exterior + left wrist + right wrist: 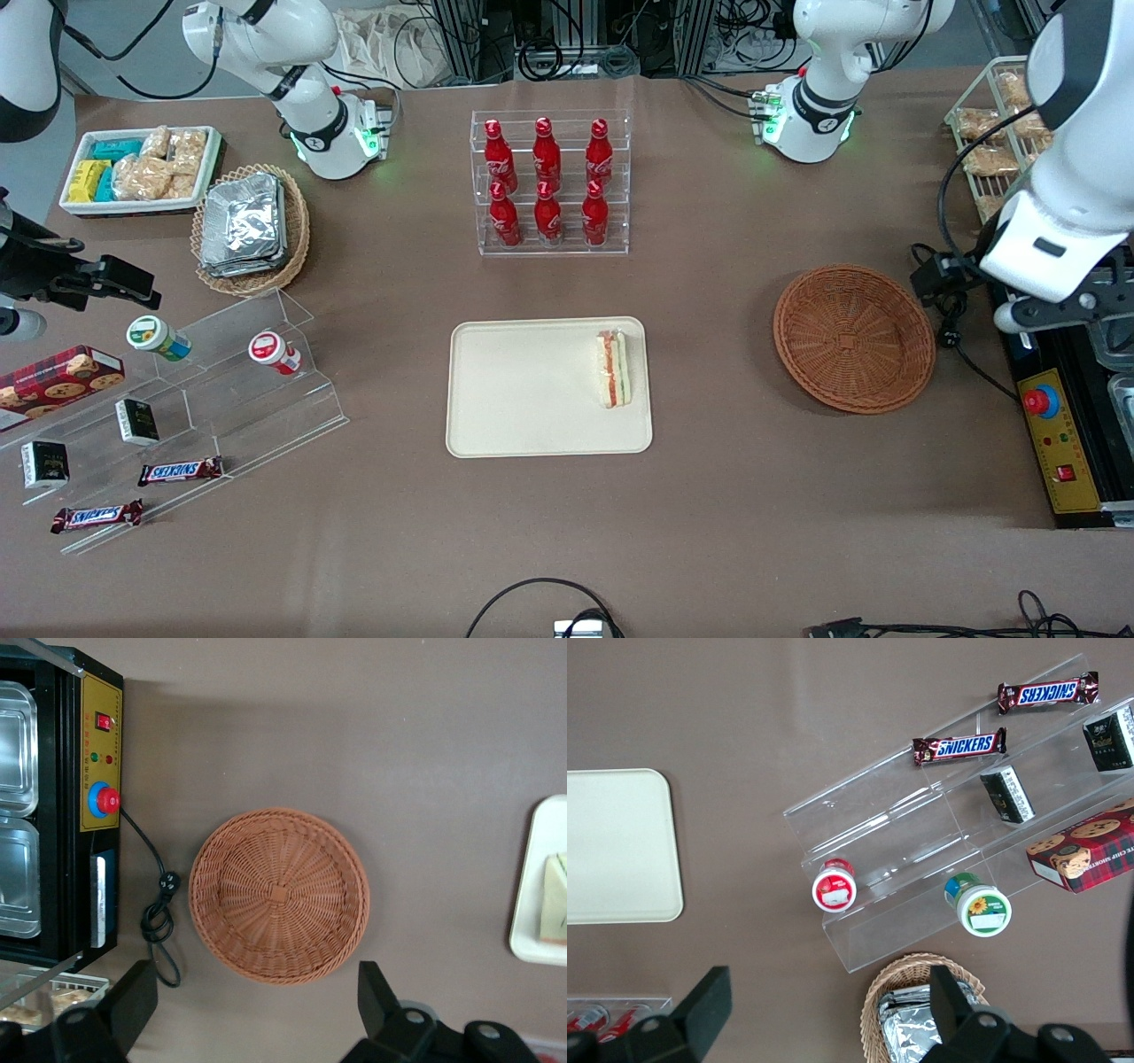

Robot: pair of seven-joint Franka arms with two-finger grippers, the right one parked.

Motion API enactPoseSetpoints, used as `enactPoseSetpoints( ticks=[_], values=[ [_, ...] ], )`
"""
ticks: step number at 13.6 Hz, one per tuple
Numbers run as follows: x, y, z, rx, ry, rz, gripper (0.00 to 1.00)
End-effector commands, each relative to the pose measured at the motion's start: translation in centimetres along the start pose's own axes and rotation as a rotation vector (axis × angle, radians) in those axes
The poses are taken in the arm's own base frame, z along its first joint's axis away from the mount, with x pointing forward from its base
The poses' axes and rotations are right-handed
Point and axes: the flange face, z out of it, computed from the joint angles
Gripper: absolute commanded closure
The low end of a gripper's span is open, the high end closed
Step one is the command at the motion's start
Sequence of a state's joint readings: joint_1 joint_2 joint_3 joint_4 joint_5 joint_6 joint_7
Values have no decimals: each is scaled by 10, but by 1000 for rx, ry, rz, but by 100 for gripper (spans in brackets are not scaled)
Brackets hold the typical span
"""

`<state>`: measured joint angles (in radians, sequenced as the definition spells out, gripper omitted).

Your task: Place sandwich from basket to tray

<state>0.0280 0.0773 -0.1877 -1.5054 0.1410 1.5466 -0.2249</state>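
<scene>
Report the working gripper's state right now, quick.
Gripper: open, holding nothing, up above the table near the empty basket. The sandwich lies on the tray.

- The sandwich (613, 369): white bread with red, orange and green stripes along its edge.
- The tray (523, 390): plain cream-beige.
- The basket (854, 338): reddish-brown woven wicker.
- The gripper (252, 1014): black fingers, spread wide, up above the brown table (709, 496) near the basket.
- Bottles (547, 182) in the clear rack: bright red.
- Control box (1059, 443): yellow panel with a red button on blue.
</scene>
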Motion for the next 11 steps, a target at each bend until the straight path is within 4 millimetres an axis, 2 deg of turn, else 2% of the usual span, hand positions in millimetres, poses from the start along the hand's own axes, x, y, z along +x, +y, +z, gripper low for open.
enactPoseSetpoints(
  ticks=[1, 3, 5, 7, 11],
  values=[
    [-19, -24, -4, -34, -30, 81, 0],
    [-26, -45, -6, -54, -38, 125, 0],
    [-35, -52, -7, -55, -76, 151, 0],
    [-40, -52, -16, -56, -64, 167, 0],
    [-37, -48, -12, -97, -76, 162, 0]
  ],
)
